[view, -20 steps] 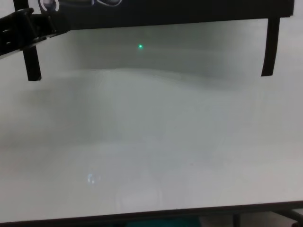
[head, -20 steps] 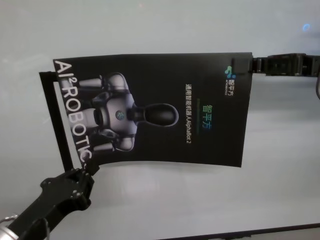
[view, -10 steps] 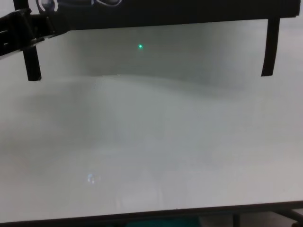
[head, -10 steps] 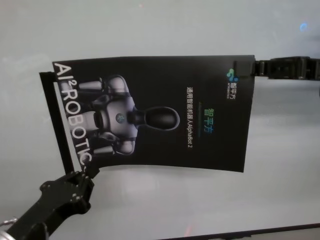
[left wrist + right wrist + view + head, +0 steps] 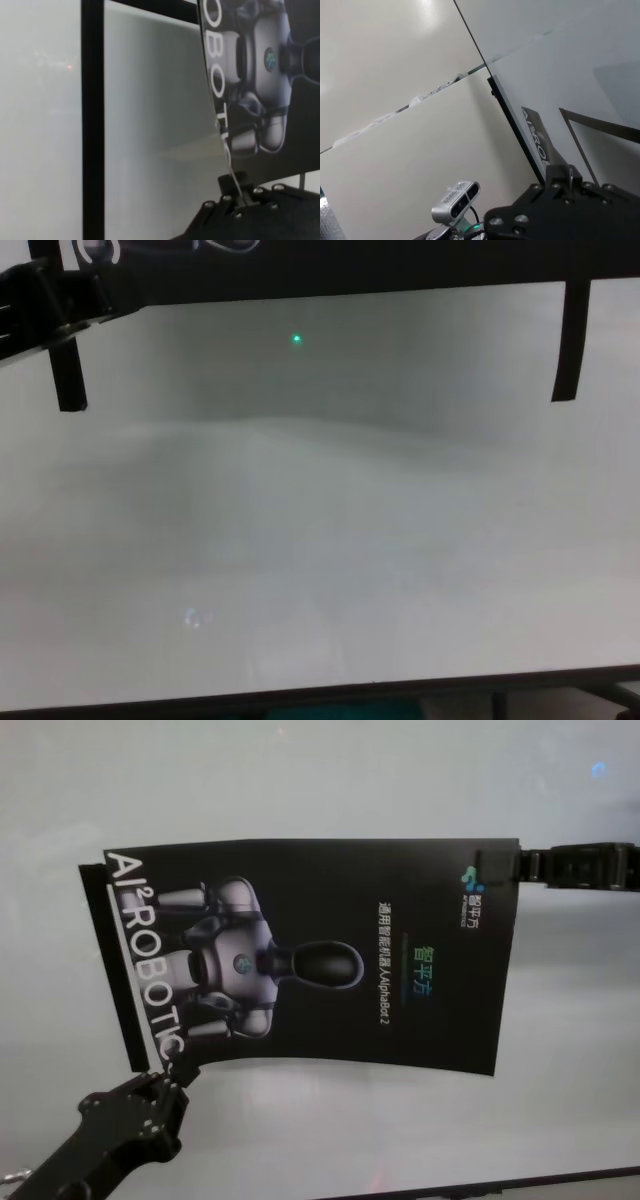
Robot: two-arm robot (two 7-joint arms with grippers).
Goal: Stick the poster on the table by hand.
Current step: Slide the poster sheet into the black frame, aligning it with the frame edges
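The poster (image 5: 310,955) hangs stretched between the two grippers over the middle of the table (image 5: 300,780), its printed face toward the head camera and its long side running across the table from left to right. The left gripper (image 5: 178,1070) pinches the poster's near left corner, just below the white "ROBOTIC" lettering; in the left wrist view the sheet's thin edge runs down into that gripper (image 5: 239,192), so its fingers are clenched on the poster. The right gripper (image 5: 500,866) reaches in from the table's right side and grasps the far right corner, next to the small logo; the right wrist view shows the sheet's edge running into its closed fingertips as well. The near edge of the poster bows in a shallow curve, and a soft shadow lies on the table beneath it, so the sheet appears to be lifted and not yet flat on the surface. A narrow black strip (image 5: 110,965) shows along the poster's left edge, and its exact relation to the sheet cannot be told. As a judgement, the task is at its middle: the poster is picked up and spread, while lowering it, pressing it down and letting go remain.
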